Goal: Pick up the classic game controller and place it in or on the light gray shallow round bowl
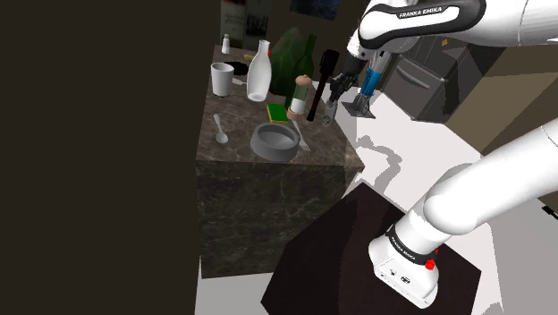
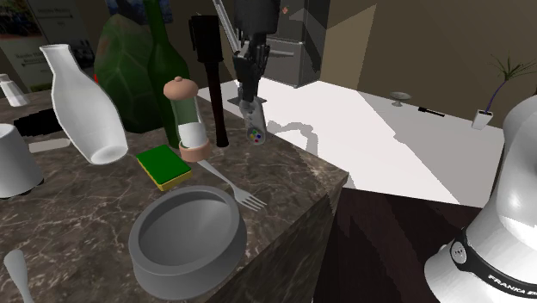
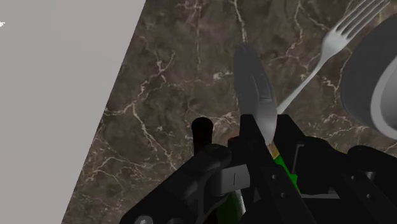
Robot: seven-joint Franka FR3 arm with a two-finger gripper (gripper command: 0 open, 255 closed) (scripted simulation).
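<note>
Black fingers of the gripper (image 3: pixel 256 141) are closed on the game controller (image 3: pixel 253 83), a thin grey slab seen edge-on in the wrist view, with the fingers clamped on one end of it. In the second exterior view the controller hangs nearly upright below the hand, with a cluster of coloured buttons near its lower end. It is over the dark marble counter (image 2: pixel 288 176), close to the corner by the pale floor. I cannot tell whether its lower tip clears the stone.

One grey shallow bowl (image 2: pixel 211 268) sits on the counter, nearest the second exterior camera and apart from the controller, with nothing inside it. One silver fork (image 2: pixel 231 185) lies between the two, its tines just beside the bowl's rim and its handle running toward the controller.

Also on the counter:
- One green sponge (image 2: pixel 163 165) with a yellow underside.
- One clear shaker (image 2: pixel 185 116) with a pinkish cap and base, touching the sponge's far corner.
- One tall black mill-like post (image 2: pixel 211 73), upright just beside the gripper.
- One slim green bottle (image 2: pixel 163 60), with a broad green faceted shape (image 2: pixel 120 73) next to it.
- One white carafe (image 2: pixel 82 108).
- One white cup (image 2: pixel 13 163).
- One spoon (image 2: pixel 17 271).
</note>
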